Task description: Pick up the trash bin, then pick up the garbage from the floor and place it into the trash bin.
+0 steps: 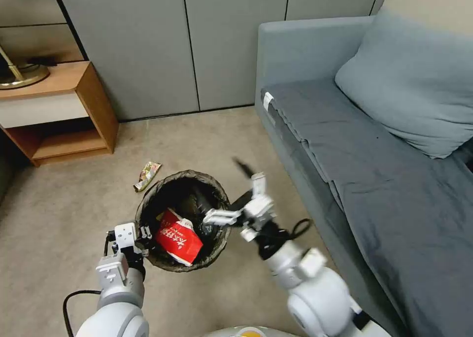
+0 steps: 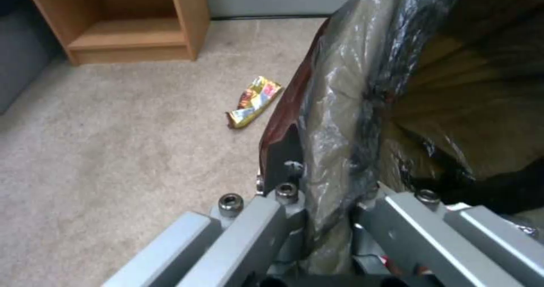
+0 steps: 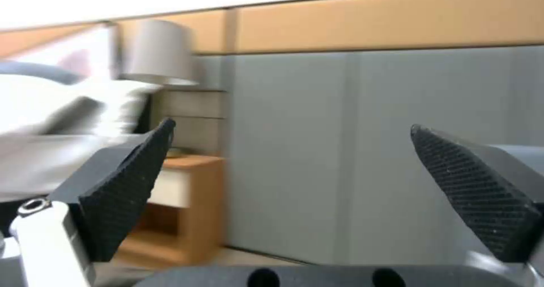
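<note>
The trash bin (image 1: 197,175), round and lined with a dark bag (image 2: 351,87), hangs just above the carpet in the head view. My left gripper (image 1: 143,234) is shut on its near-left rim; the left wrist view shows the left gripper (image 2: 323,193) clamping the bag-covered edge. A red-and-white carton (image 1: 178,237) of garbage lies inside the bin. My right gripper (image 1: 236,195) hovers open over the bin's right rim, and the right gripper (image 3: 292,134) holds nothing between its black pads. A yellow snack wrapper (image 1: 147,175) (image 2: 255,101) lies on the floor just beyond the bin's left side.
A wooden side table (image 1: 64,110) (image 2: 130,32) stands at the far left with a lamp base (image 1: 22,75) on it. A grey sofa (image 1: 369,169) with a cushion (image 1: 414,81) runs along the right. Grey cabinet doors (image 1: 197,41) close off the back.
</note>
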Robot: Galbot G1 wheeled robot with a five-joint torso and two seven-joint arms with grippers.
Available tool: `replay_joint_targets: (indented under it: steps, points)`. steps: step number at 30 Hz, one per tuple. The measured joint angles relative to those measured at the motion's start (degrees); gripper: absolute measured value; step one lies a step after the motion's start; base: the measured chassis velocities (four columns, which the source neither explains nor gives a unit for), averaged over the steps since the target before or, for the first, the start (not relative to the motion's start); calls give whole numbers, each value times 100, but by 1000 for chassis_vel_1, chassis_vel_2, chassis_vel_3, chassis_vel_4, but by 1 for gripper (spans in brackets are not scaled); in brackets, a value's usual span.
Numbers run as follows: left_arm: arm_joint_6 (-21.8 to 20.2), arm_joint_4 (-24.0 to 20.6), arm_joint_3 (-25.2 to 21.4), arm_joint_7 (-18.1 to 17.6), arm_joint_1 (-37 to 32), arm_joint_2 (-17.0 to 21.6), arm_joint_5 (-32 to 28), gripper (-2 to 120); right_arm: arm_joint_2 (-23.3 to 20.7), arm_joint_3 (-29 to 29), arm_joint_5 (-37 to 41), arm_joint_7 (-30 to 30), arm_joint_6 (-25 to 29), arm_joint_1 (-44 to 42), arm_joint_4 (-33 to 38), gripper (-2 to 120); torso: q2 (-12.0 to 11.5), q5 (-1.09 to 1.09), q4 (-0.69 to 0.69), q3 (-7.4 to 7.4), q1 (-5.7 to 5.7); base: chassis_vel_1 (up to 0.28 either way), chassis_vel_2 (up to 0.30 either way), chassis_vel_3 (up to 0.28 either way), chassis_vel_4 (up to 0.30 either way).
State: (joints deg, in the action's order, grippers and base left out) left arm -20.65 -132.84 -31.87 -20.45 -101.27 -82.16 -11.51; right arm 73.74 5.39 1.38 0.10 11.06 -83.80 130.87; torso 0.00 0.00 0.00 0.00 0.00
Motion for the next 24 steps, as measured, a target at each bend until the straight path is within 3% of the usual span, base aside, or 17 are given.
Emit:
replay_joint_targets:
  steps: [7,24]
  points:
    - [185,23,-125,23,-18,9,-16,0,299,626,-183,464,511,-848,-386,100,0,0,0,0,0,0,0,0,0]
    - [241,-20,-114,19,-46,-1,-148,0,515,509,-325,465,718,-836,-784,100,0,0,0,0,0,0,0,0,0]
